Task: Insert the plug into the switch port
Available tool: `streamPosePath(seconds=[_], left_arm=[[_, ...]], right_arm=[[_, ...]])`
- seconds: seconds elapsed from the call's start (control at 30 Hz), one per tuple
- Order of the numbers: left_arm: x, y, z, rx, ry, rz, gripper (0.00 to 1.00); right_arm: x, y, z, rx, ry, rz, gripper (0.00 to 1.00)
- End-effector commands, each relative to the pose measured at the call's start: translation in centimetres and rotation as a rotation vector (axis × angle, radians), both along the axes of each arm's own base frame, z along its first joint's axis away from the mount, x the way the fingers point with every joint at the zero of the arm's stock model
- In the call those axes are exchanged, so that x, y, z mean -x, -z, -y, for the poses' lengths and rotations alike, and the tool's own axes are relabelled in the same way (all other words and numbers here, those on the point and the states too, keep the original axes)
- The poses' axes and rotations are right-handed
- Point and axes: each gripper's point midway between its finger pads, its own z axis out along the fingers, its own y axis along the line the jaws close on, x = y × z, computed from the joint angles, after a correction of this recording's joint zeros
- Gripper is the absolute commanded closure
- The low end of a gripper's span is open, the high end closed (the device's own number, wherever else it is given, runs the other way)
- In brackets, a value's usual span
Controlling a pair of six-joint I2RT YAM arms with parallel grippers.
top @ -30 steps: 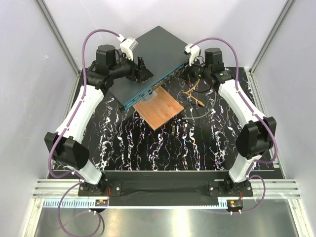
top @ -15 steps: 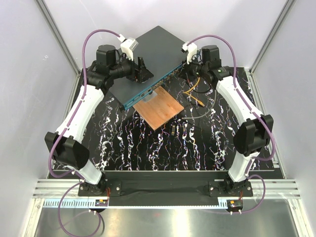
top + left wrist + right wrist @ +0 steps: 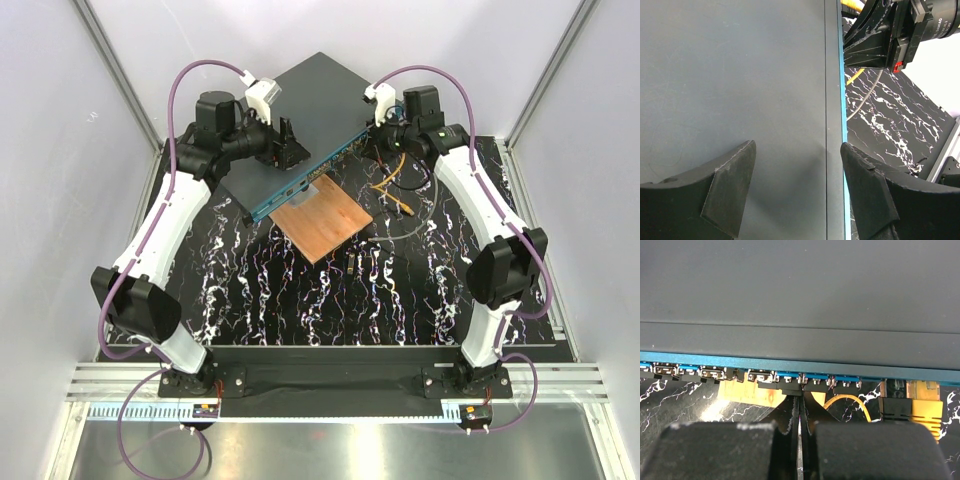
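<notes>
Black-marbled tabletop (image 3: 300,300) under switch (image 3: 310,100), white walls (image 3: 60,200)

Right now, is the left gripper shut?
No. The left gripper has its fingers wide apart, with the switch top showing between them.

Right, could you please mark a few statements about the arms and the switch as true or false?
1. The left end effector is open above the top of the switch. True.
2. The brown board lies on top of the switch. False: it lies on the table, in front of the blue port face.
3. The right end effector is wide open. False: its fingers are almost together.
4. A yellow plug sits at the switch's port face. True.
</notes>
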Motion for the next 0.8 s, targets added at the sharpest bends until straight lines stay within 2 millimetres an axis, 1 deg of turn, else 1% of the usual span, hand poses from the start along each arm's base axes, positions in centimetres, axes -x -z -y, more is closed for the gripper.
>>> streamPosePath(seconds=[0.0, 0.17, 0.2, 0.23, 0.27, 0.37, 0.47, 0.53, 0.63, 0.77], left_arm=[[-0.7, -1.4, 0.0, 0.002, 0.007, 0.056, 0.27], [-0.9, -1.2, -0.1, -0.001, 0.001, 0.050, 0.27], [-0.9, -1.2, -0.2, -0.001, 0.001, 0.048, 0.27], [-0.8, -1.1, -0.2, -0.002, 0.001, 0.046, 0.27], [-0.9, -1.2, -0.3, -0.005, -0.001, 0.051, 0.27], [-0.9, -1.1, -0.4, -0.006, -0.002, 0.048, 0.27], [-0.8, -1.0, -0.4, -0.007, -0.002, 0.046, 0.27], [-0.8, -1.2, -0.5, -0.008, -0.004, 0.052, 0.27], [-0.7, -0.9, -0.5, -0.011, -0.004, 0.045, 0.27], [-0.8, -0.7, -0.6, -0.014, -0.004, 0.043, 0.27]], right_arm=[[-3.0, -5.6, -3.8, -0.077, -0.043, 0.258, 1.00], [-3.2, -7.2, -4.4, -0.119, -0.025, 0.298, 1.00], [-3.1, -7.2, -4.6, -0.124, -0.021, 0.299, 1.00], [-3.4, -7.9, -4.7, -0.145, -0.003, 0.318, 1.00], [-3.5, -8.0, -4.6, -0.153, 0.007, 0.323, 1.00], [-3.7, -8.6, -5.0, -0.176, 0.028, 0.334, 1.00], [-3.8, -8.6, -5.5, -0.170, 0.039, 0.337, 1.00], [-4.0, -8.4, -5.7, -0.158, 0.049, 0.342, 1.00], [-4.4, -8.1, -6.1, -0.150, 0.063, 0.344, 1.00], [-4.7, -8.8, -6.5, -0.171, 0.083, 0.363, 1.00]])
